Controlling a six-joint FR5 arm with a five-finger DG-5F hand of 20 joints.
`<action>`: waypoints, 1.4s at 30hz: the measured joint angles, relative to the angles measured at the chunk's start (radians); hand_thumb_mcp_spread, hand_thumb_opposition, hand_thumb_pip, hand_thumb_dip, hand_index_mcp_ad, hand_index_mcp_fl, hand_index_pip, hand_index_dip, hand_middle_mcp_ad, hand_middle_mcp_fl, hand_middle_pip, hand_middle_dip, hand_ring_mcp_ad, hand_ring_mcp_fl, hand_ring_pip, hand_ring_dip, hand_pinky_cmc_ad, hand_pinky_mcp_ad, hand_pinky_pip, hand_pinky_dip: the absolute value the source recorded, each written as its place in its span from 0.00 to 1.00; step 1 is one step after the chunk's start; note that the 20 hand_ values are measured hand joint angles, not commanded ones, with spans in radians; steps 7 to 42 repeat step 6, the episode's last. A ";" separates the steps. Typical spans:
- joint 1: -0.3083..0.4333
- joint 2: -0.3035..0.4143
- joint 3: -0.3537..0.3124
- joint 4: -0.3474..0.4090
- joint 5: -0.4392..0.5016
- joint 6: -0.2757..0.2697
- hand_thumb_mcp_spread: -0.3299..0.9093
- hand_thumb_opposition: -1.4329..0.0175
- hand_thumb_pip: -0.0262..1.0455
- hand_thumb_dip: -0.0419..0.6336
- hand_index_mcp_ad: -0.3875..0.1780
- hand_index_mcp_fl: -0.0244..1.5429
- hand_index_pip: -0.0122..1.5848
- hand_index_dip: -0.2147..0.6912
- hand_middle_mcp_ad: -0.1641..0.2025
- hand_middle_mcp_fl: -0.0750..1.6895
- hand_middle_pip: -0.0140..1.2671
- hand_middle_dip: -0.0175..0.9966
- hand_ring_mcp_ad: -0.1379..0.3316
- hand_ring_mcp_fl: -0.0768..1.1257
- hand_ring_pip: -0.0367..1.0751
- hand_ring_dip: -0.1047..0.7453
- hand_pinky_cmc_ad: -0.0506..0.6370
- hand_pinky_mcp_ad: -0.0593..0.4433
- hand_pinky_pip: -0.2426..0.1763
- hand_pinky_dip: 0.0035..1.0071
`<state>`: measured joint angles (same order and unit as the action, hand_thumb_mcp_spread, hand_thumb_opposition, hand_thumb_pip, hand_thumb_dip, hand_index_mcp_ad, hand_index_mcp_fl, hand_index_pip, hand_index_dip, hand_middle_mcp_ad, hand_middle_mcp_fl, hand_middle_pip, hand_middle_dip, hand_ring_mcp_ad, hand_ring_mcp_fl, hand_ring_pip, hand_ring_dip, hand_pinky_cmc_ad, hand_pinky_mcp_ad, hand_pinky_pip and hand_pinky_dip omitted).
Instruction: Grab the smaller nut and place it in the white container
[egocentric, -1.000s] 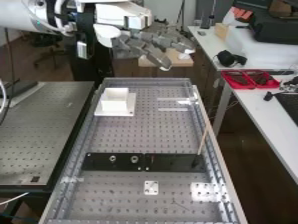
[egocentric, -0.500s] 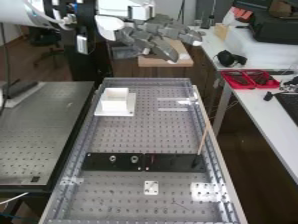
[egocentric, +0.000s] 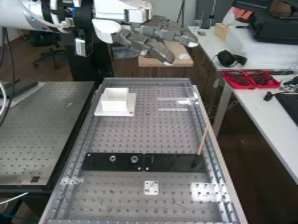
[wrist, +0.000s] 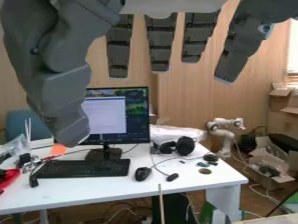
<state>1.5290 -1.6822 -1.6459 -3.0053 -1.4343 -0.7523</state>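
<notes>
High at the far end of the bench (egocentric: 133, 135), the hand (egocentric: 143, 44) is held with its fingers straight and spread, the thumb (wrist: 56, 75) set well apart from them. At the far left of the bench, the white container (egocentric: 115, 104) is seated on a white plate (egocentric: 128, 111). On the black bar (egocentric: 100, 162) at the near side, the larger nut (egocentric: 113, 158) is set left of the bearing (egocentric: 134, 159); where the smaller nut lies cannot be told. By the bar's right end, a thin stick (egocentric: 203, 140) is tilted.
</notes>
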 joint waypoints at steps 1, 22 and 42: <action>0.000 0.001 -0.002 0.003 -0.001 -0.002 0.55 0.43 0.57 0.43 0.40 0.07 0.27 0.39 0.65 0.09 0.11 0.25 0.57 0.06 0.11 0.23 0.62 0.69 0.36 0.49; 0.002 0.006 -0.006 0.007 -0.006 -0.011 0.55 0.43 0.57 0.43 0.40 0.07 0.27 0.39 0.65 0.09 0.11 0.25 0.57 0.06 0.11 0.23 0.62 0.69 0.36 0.49; 0.002 0.006 -0.006 0.007 -0.006 -0.011 0.55 0.43 0.57 0.43 0.40 0.07 0.27 0.39 0.65 0.09 0.11 0.25 0.57 0.06 0.11 0.23 0.62 0.69 0.36 0.49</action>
